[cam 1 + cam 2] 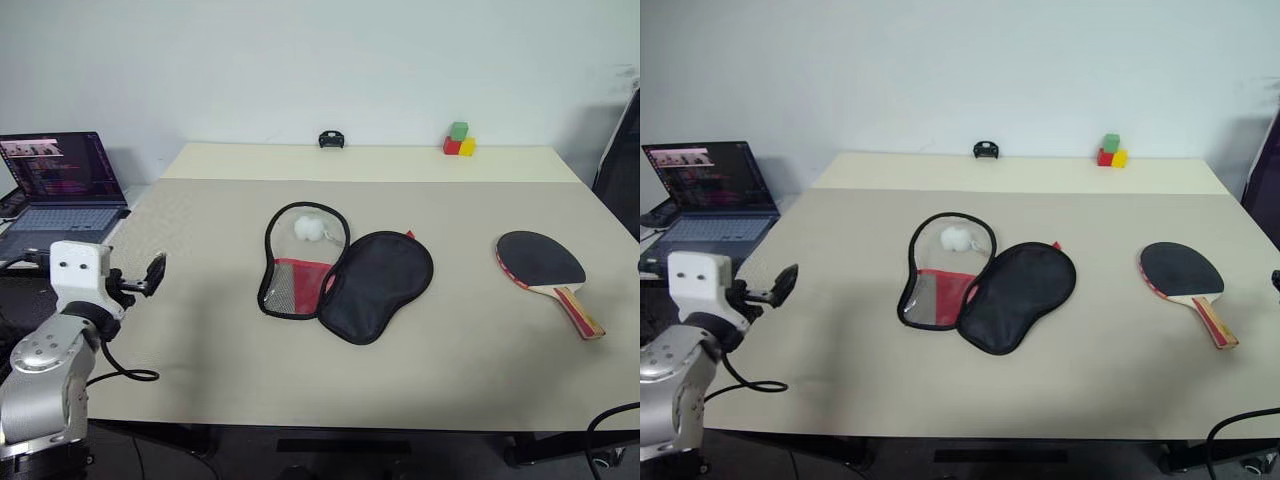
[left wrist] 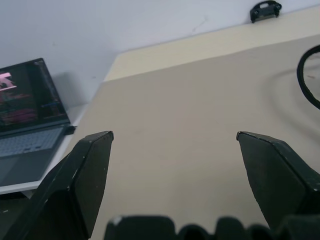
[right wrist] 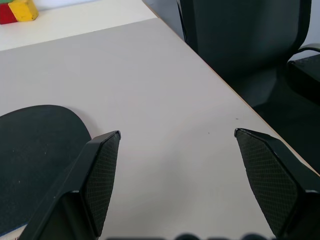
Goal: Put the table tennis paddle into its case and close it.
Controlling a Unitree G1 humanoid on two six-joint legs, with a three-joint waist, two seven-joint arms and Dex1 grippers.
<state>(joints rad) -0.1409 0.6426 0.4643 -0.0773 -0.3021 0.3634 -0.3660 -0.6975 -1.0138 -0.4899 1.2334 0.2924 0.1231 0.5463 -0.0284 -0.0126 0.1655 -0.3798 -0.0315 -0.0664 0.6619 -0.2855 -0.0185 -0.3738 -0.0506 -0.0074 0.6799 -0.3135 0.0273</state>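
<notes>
So the case (image 1: pixel 345 273) lies unzipped mid-table, the paddle (image 1: pixel 545 265) well off to its right. Left gripper (image 2: pixel 175 150) and right gripper (image 3: pixel 177 150) both spread apart, empty.

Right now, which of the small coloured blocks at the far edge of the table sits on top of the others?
The green block. It rests above the red block and the yellow block, which stand side by side on the table.

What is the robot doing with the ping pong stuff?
Nothing is picked up yet. The table tennis paddle lies on the table off to the robot's right, apart from the case, which lies unzipped and spread open in the middle. The left gripper and the right gripper both have open, empty jaws, the right one near the paddle's black face.
</notes>
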